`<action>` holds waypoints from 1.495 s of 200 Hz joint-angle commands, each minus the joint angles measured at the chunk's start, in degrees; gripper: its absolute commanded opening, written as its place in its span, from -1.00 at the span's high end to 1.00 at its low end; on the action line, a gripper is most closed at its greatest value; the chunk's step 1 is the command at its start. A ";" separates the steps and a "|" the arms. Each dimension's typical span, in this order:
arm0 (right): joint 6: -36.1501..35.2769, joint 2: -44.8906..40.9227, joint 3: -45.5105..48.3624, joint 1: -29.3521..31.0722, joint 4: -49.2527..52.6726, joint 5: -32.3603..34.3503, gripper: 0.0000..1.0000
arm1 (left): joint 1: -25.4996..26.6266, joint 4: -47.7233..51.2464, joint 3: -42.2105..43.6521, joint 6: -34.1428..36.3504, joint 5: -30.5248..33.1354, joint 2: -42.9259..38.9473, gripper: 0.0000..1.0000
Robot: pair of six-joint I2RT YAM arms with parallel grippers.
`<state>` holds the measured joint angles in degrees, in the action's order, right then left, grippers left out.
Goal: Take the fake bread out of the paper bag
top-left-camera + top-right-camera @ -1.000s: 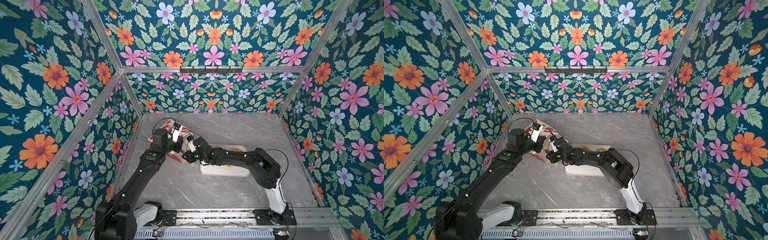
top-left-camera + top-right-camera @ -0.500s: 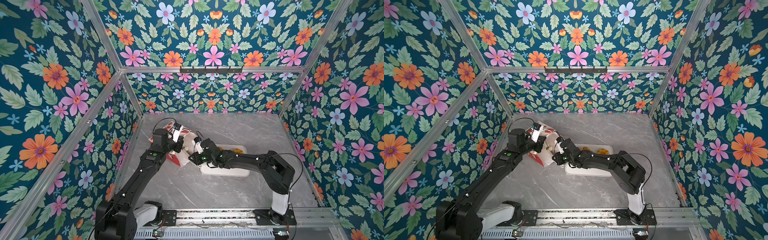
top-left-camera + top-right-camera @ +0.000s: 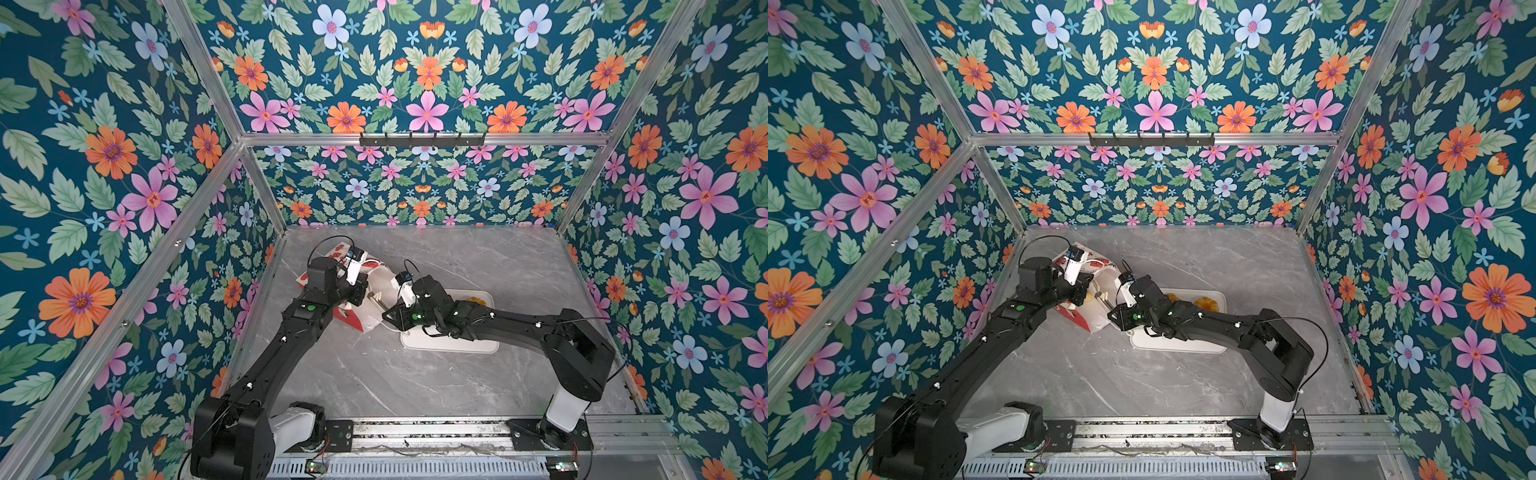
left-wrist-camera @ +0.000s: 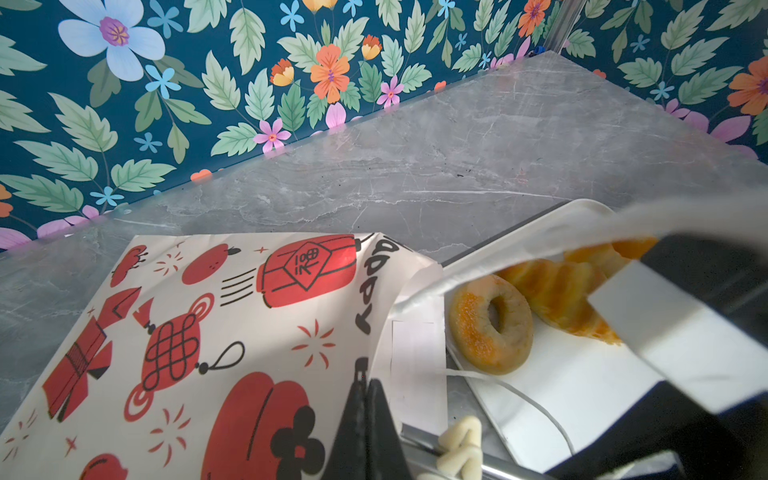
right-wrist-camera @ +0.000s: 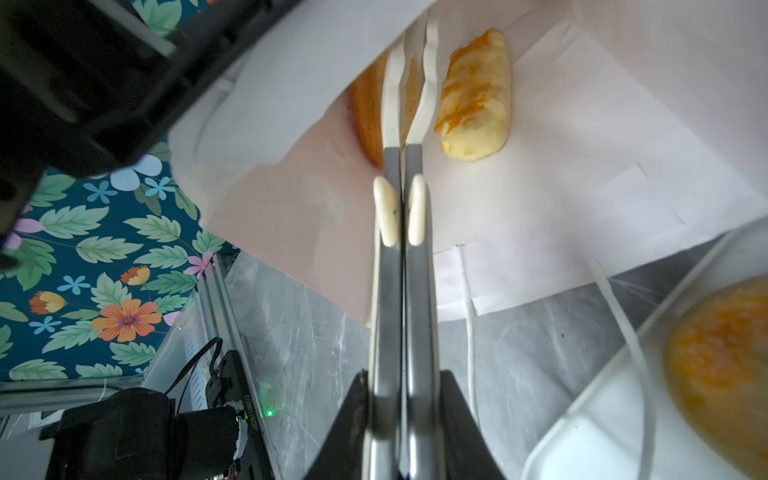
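Fingers: left gripper (image 4: 366, 399) clenched on the mouth edge of the paper bag (image 4: 232, 332). The right gripper (image 5: 405, 415) is squeezed onto tongs (image 5: 419, 291), whose tips are inside the bag among fake bread (image 5: 473, 95). Doughnut (image 4: 490, 328) on tray (image 4: 582, 374) just outside the bag. Whether the tips pinch anything is unclear.

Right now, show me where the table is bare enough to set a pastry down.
Free: the table between the tray and front rail; also between the tray and back wall. Crowded: around the paper bag, where both arms meet beside the tray.
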<state>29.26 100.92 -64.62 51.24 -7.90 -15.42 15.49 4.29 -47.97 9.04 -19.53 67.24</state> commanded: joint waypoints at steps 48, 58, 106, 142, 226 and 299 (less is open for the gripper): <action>-1.13 2.50 -0.66 -0.17 1.22 -0.22 0.50 | -0.10 -1.23 0.50 0.69 -0.08 -0.79 1.00; -1.09 2.56 -0.86 -0.26 1.22 -0.38 0.47 | -0.08 -1.18 0.50 0.71 0.02 -0.94 1.00; 0.01 3.15 -1.19 -1.76 0.19 -2.43 0.36 | -0.10 -1.16 0.59 0.71 0.11 -1.01 1.00; -0.51 3.48 -1.56 -2.03 0.27 -1.98 0.34 | -0.10 -1.14 0.60 0.80 0.19 -1.01 1.00; -3.51 3.03 -3.66 -2.02 2.24 -0.20 0.25 | -0.03 -1.27 0.77 0.76 0.28 -1.19 1.00; -5.05 8.40 -8.15 -2.02 3.50 -0.46 0.22 | -0.07 -1.16 0.80 0.72 0.37 -1.41 1.00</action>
<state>25.50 108.01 -71.64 49.19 -3.81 -16.25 15.49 4.32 -47.29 9.43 -19.31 66.06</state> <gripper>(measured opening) 0.390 0.049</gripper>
